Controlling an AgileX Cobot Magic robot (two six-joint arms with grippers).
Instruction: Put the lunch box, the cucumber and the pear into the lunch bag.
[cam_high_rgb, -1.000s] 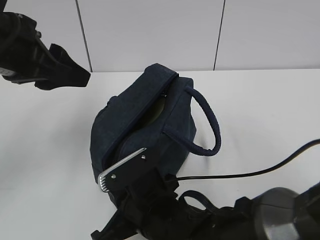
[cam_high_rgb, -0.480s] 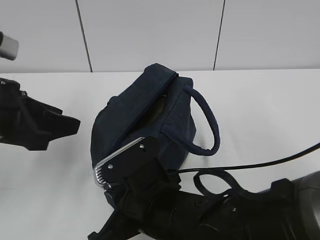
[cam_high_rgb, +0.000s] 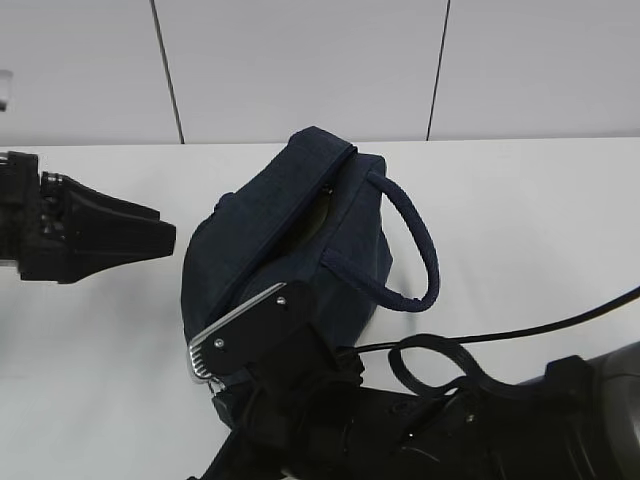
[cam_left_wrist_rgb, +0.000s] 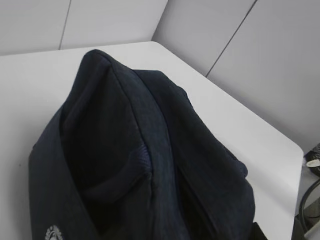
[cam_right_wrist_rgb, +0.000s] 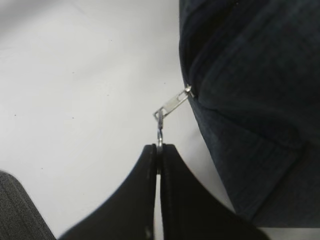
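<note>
The dark navy lunch bag (cam_high_rgb: 300, 240) lies mid-table, with one loop handle (cam_high_rgb: 415, 240) on its right. A narrow slit along its top shows something olive-green (cam_high_rgb: 316, 214) inside. I cannot tell what that is. The lunch box, cucumber and pear are otherwise hidden. My right gripper (cam_right_wrist_rgb: 159, 148) is shut on the metal ring of the zipper pull (cam_right_wrist_rgb: 170, 106) at the bag's near end. In the exterior view it sits low against the bag's front (cam_high_rgb: 245, 335). My left gripper (cam_high_rgb: 165, 237) is about half open and empty, and points at the bag's left side without touching it. The bag fills the left wrist view (cam_left_wrist_rgb: 145, 150).
The white table (cam_high_rgb: 520, 220) runs back to a panelled wall. A black cable (cam_high_rgb: 520, 335) crosses the table at the right, and a loop of cable (cam_high_rgb: 430, 365) lies by my right arm. The table's corner edge (cam_left_wrist_rgb: 295, 150) shows in the left wrist view.
My left gripper has come down and swung right towards the bag's left side. My right gripper has shifted slightly left at the bag's near end, still holding the zipper ring.
</note>
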